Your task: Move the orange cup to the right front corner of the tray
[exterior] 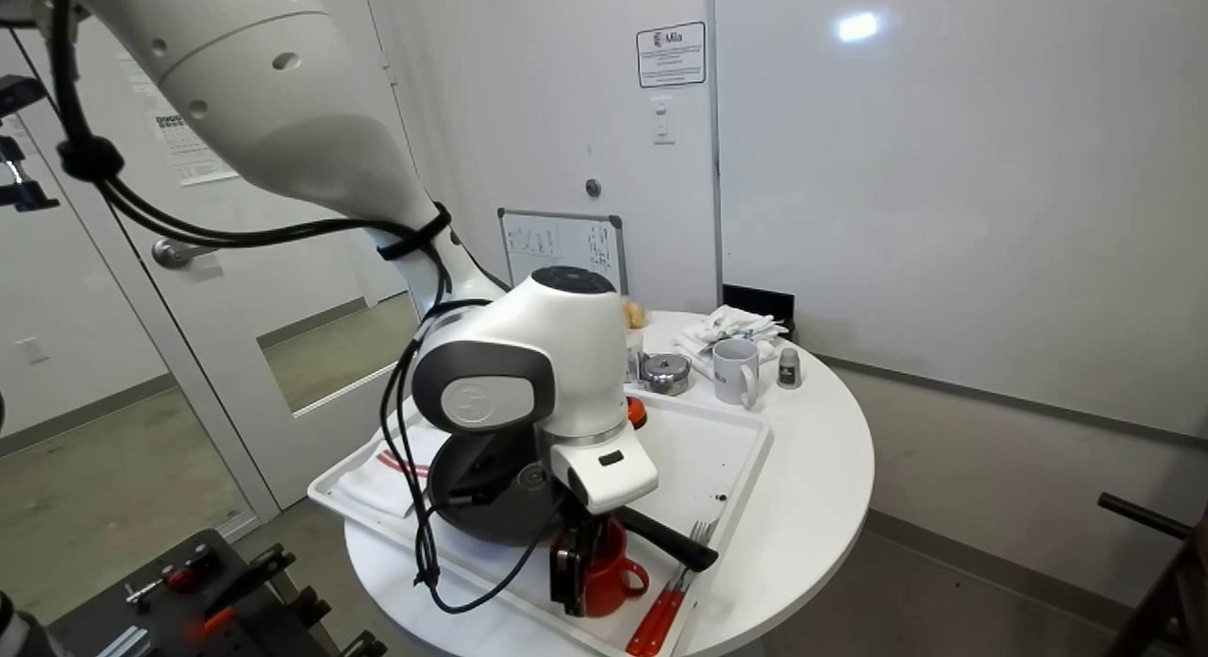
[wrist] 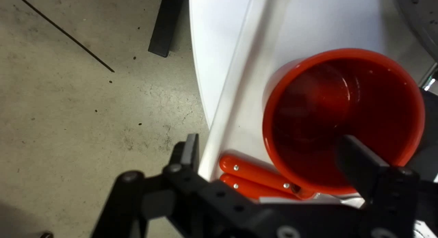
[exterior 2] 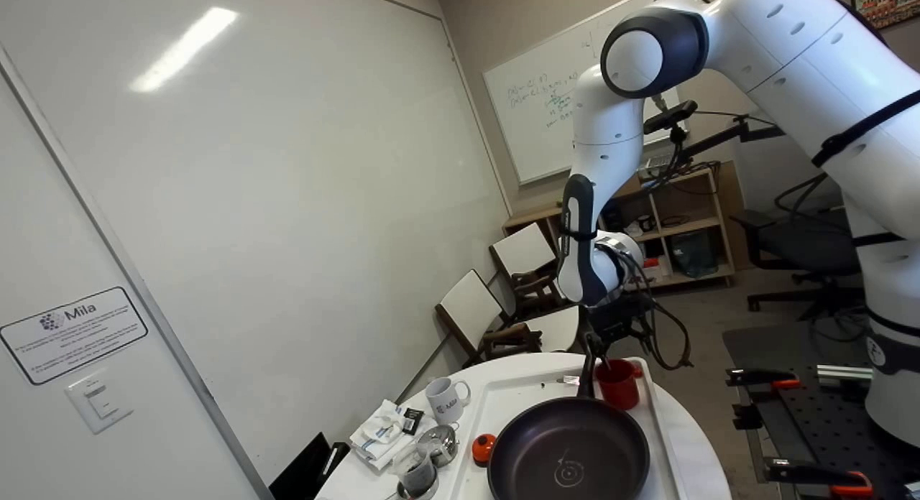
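Note:
The orange cup is a red-orange mug with a side handle. It stands upright on the white tray, near a corner, beside the red fork handles. It also shows in an exterior view behind the pan and in the wrist view, seen from above with its inside empty. My gripper is open in the wrist view. One finger overlaps the cup's opening; the other is outside the cup, over the tray's rim. I cannot tell how deep the first finger reaches. In an exterior view the gripper is low beside the cup.
A black frying pan lies on the tray, its handle close to the cup. Red-handled cutlery lies against the cup. A folded cloth, a small orange object and a white mug are farther off.

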Robot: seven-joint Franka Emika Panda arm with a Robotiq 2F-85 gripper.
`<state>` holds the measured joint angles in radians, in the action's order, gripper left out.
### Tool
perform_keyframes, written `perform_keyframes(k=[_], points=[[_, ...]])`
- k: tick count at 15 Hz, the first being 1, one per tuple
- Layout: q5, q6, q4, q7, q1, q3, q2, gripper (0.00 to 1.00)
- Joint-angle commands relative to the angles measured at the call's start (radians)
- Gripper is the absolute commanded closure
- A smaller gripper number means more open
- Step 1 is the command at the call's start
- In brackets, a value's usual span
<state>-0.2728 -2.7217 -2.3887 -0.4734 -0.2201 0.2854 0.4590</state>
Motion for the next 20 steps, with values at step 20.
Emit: perform_keyframes(k=[20], points=[[0.399, -0.245, -0.257, -0.024, 0.202, 0.28, -0.271, 0.0]])
